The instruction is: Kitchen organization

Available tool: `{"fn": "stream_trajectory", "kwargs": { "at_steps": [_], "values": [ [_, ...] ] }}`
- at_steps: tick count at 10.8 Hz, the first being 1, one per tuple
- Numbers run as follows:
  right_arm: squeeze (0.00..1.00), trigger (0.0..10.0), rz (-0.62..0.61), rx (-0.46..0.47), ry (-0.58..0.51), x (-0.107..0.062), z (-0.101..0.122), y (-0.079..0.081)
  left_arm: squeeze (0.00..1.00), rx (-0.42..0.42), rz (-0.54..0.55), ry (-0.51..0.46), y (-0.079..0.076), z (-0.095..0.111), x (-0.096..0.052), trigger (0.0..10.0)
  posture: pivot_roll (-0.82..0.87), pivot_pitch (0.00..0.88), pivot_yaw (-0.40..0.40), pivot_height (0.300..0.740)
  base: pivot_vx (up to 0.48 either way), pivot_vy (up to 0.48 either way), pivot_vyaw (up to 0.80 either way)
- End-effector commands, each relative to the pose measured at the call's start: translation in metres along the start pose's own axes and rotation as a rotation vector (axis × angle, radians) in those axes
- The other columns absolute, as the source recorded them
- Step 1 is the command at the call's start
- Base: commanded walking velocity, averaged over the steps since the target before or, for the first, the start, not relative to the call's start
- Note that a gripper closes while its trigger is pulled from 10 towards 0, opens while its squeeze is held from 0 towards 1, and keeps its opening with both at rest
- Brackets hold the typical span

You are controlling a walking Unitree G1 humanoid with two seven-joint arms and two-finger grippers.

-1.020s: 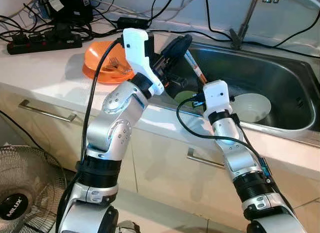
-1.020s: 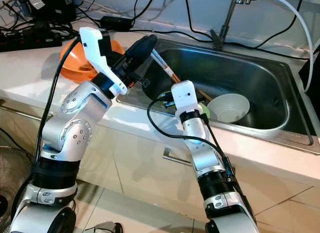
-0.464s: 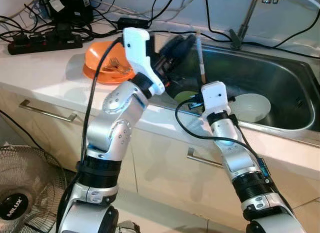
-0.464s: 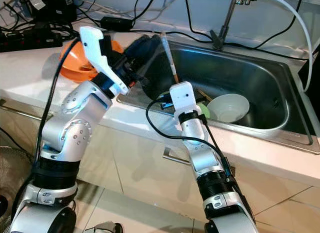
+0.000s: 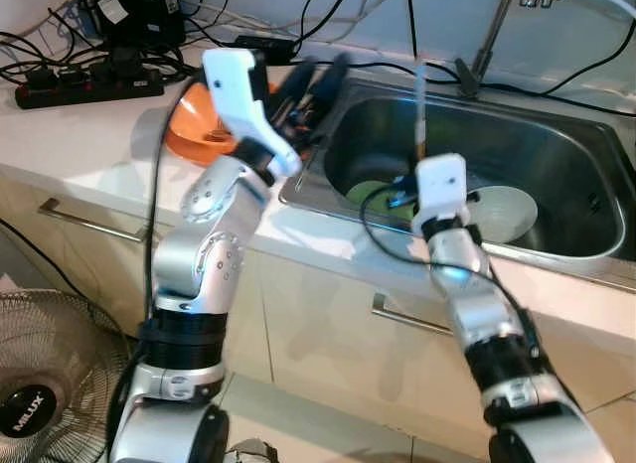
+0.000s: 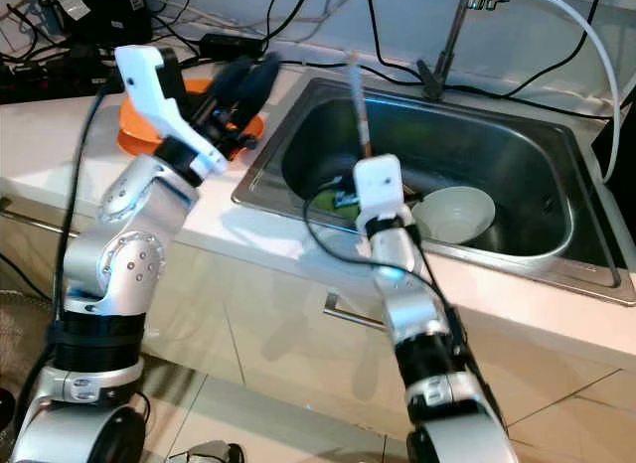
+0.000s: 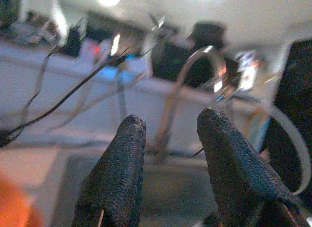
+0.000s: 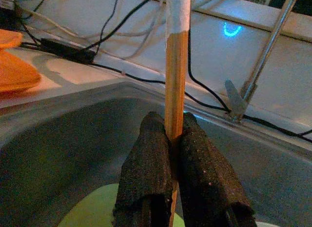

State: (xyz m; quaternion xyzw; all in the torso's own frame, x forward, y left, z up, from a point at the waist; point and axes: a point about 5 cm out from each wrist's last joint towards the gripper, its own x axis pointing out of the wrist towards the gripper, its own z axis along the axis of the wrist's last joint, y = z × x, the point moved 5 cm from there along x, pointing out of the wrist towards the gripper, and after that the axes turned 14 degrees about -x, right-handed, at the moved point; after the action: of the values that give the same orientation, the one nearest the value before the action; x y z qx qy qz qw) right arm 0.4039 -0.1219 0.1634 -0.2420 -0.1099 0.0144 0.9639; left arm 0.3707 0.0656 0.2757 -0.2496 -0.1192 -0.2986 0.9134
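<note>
My right gripper [image 8: 168, 123] is shut on a wooden chopstick [image 8: 174, 81] with a white end. It holds the chopstick [image 5: 419, 110] upright above the front of the steel sink [image 5: 556, 145]. In the sink lie a green plate [image 5: 366, 194] and a white bowl [image 5: 505, 211]. My left gripper [image 5: 310, 83] hovers over the counter at the sink's left rim, beside an orange plate [image 5: 189, 137]. Its fingers [image 7: 122, 159] stand open with nothing between them.
A faucet [image 5: 487, 41] rises behind the sink. A black power strip [image 5: 89, 85] and several cables lie at the back of the counter. Below the counter are cabinet drawers with a metal handle [image 5: 94, 223], and a fan [image 5: 40, 384] stands on the floor at the left.
My left gripper has swung left, away from the sink and the chopstick, towards the orange plate. The chopstick has gone from tilted to upright in my right gripper, which shifted slightly right.
</note>
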Motion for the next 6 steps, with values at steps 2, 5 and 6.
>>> {"fn": "stream_trajectory", "kwargs": {
  "at_steps": [2,5,6],
  "values": [
    [0.0,10.0,-0.041,0.081,0.142,0.013,-0.015,-0.014,0.0,0.222,0.126,0.275,0.024,-0.059,-0.011,10.0,0.08,0.029,-0.033,0.74,0.0,0.0,0.0],
    [0.0,10.0,-0.014,0.176,0.332,0.029,-0.036,-0.019,0.0,0.222,0.108,0.467,0.023,-0.103,-0.027,10.0,0.08,0.031,-0.041,0.74,0.0,0.0,0.0],
    [0.0,10.0,-0.01,0.192,0.369,0.033,-0.039,-0.022,0.0,0.224,0.107,0.472,0.023,-0.104,-0.027,10.0,0.08,0.028,-0.049,0.74,0.0,0.0,0.0]
  ]
}}
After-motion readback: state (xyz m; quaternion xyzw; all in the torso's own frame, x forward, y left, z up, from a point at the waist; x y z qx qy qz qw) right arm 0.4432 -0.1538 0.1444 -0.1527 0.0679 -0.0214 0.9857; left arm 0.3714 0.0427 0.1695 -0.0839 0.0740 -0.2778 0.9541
